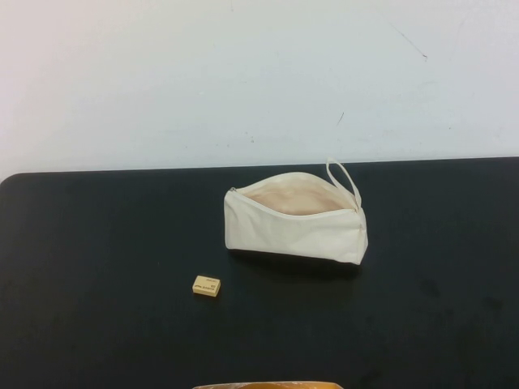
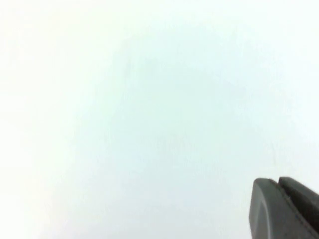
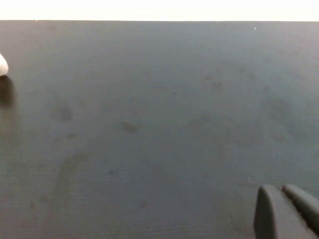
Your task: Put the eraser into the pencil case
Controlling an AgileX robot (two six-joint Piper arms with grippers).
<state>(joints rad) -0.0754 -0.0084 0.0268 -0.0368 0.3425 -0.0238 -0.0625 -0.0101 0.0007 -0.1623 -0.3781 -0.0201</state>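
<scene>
The eraser [image 1: 206, 285], a tiny tan-yellow block with dark marks on top, lies on the black table [image 1: 97, 267], left of and nearer than the pencil case. The pencil case [image 1: 293, 219] is a cream-white pouch lying unzipped, its beige lining showing, with a loop strap [image 1: 344, 178] at its right end. Neither arm shows in the high view. My left gripper [image 2: 279, 186] is shut and empty, facing a white wall. My right gripper [image 3: 280, 191] is shut and empty, low over bare table; a white edge of the pencil case [image 3: 2, 64] shows at that view's side.
A white wall [image 1: 259, 81] stands behind the table's far edge. An orange-tan object [image 1: 268, 385] peeks in at the bottom middle of the high view.
</scene>
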